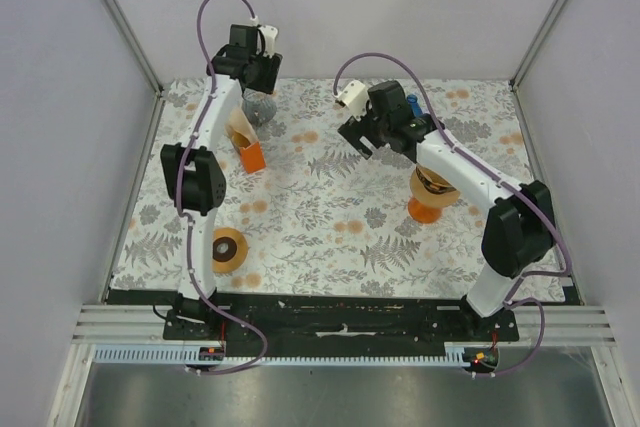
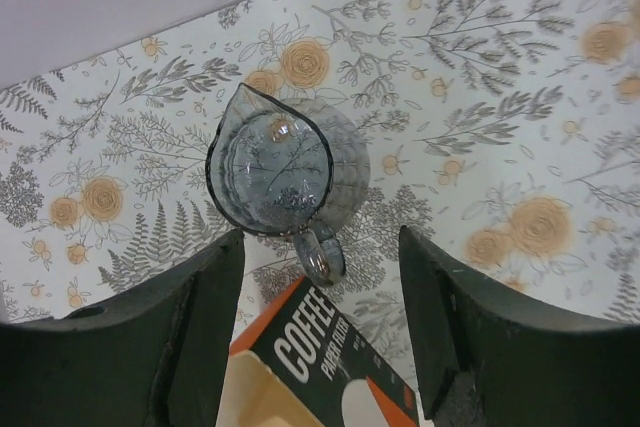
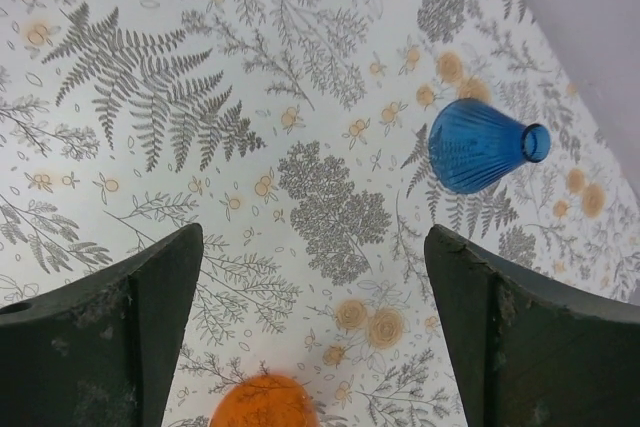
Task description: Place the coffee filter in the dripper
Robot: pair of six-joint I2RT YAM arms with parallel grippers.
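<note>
Risk is read first from the top external view. The orange dripper is seen on the right of the table, partly covered by the right arm. Something pale brown in its mouth is judged to be the coffee filter, though whether it is seated evenly cannot be told. The right gripper is held just beyond the dripper, spread and empty. The left gripper is held at the far left over the filter box and a glass pitcher. If the right arm were drawn back low, the dripper could be clipped by the forearm and the paper tipped out.

In the left wrist view, the fingers are seen apart with nothing between them, and the pitcher and the box's printed top lie directly below. The pitcher's handle could be struck, or the box toppled, by a descent from here.

In the right wrist view, the fingers are spread wide and nothing is pinched. An orange blur at the bottom edge is taken to be part of the dripper, and a blue vase is seen off to the right. That vase could be knocked by a careless sideways sweep
</note>
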